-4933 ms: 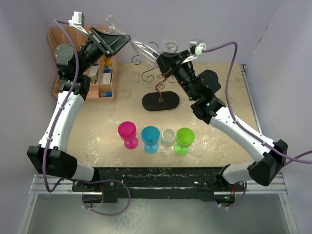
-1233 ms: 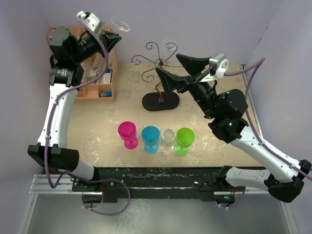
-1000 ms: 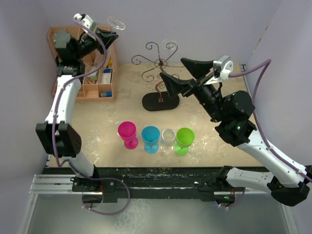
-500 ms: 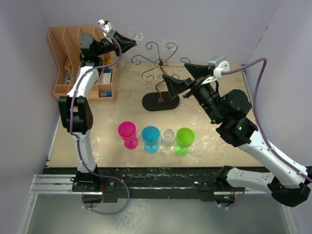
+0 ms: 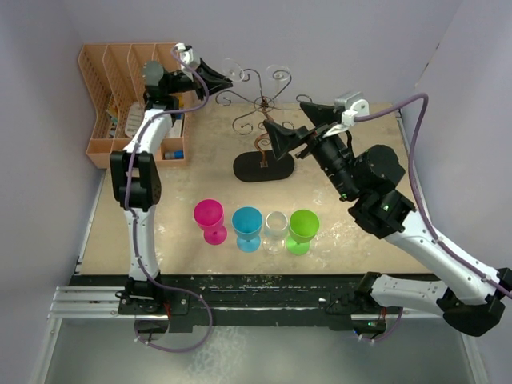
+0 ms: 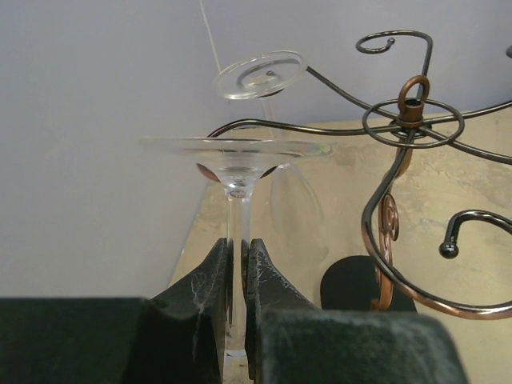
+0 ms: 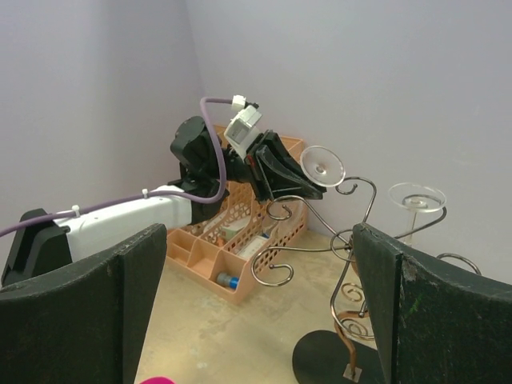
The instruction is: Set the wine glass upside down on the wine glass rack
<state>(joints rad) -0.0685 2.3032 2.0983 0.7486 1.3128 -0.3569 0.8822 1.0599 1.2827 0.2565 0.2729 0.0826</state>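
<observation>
My left gripper (image 6: 238, 244) is shut on the stem of a clear wine glass (image 6: 236, 148), held upside down with its flat foot on top. The bowl is hidden behind the fingers. In the top view the left gripper (image 5: 210, 74) holds the wine glass (image 5: 232, 70) at the left scroll arms of the wine glass rack (image 5: 262, 102), a dark wire stand on a black oval base. A second clear glass (image 6: 260, 76) hangs upside down on the wine glass rack (image 6: 412, 120). My right gripper (image 5: 298, 124) stands open just right of the rack, holding nothing.
A peach slotted organizer (image 5: 132, 104) with small items stands at the back left, under the left arm. Pink (image 5: 210, 218), blue (image 5: 247, 226), clear (image 5: 275, 229) and green (image 5: 303, 230) goblets stand in a row near the front. The back wall is close behind the rack.
The left gripper has carried the wine glass to the right, from beside the organizer to the rack's left arms. The right gripper opened and shifted slightly.
</observation>
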